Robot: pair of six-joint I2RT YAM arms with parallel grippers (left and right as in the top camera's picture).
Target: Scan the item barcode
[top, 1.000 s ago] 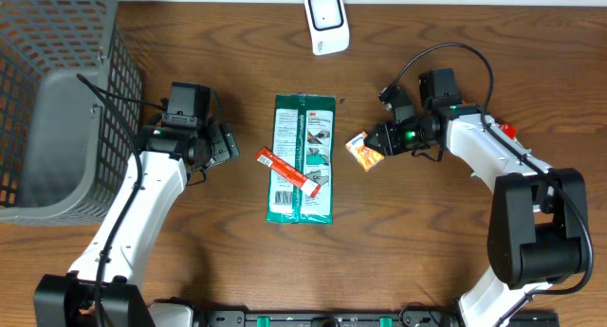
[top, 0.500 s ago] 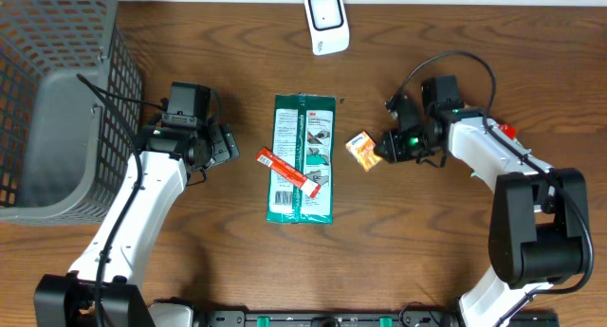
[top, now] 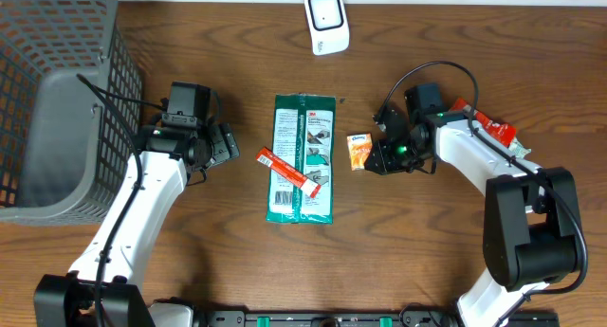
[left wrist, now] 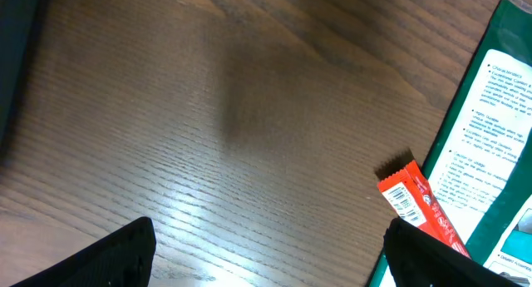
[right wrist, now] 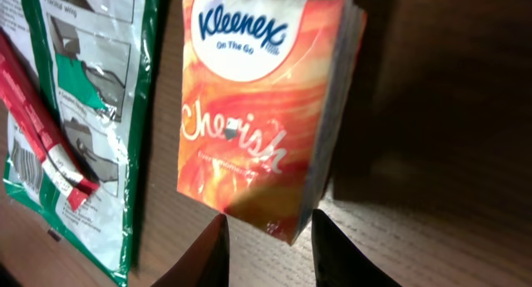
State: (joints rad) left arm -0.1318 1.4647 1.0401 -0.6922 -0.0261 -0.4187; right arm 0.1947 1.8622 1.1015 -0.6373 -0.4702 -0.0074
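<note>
Dark wood-grain bench point(top: 531, 43) is carrying everything. The task's item, a small orange-and-white plastic-wrapped tissue pack point(right wrist: 266, 112), is sitting just to the right of the long green-and-white printed packet point(top: 303, 158), apart from it. The right end effector point(right wrist: 268, 258) is opening at the pack's near end, not holding it. The pack is lying on the wood. Only the branded front is facing the wrist camera. No barcode is showing in any view, so it is probably sitting on the hidden face.

A white box-shaped scanner point(top: 325, 22) is standing beyond the green packet's far end, a little to its right. Doing this step well likely means carrying the pack past that far end and rolling the wrist until the hidden face is meeting the scanner's window. The pack then needs holding flat and steady there. Gripping one end only would help, since most of the wrapper is lying uncovered. The soft pack may sag or buckle, though, so a slow approach is looking wise.

A thin red snack-stick wrapper point(top: 289, 171) is lying slanted across the green packet's left edge. Near that edge the left end effector point(left wrist: 268, 237) is hovering, spread wide and carrying nothing. A grey plastic mesh basket point(top: 38, 166) is sitting well to the packet's left.
</note>
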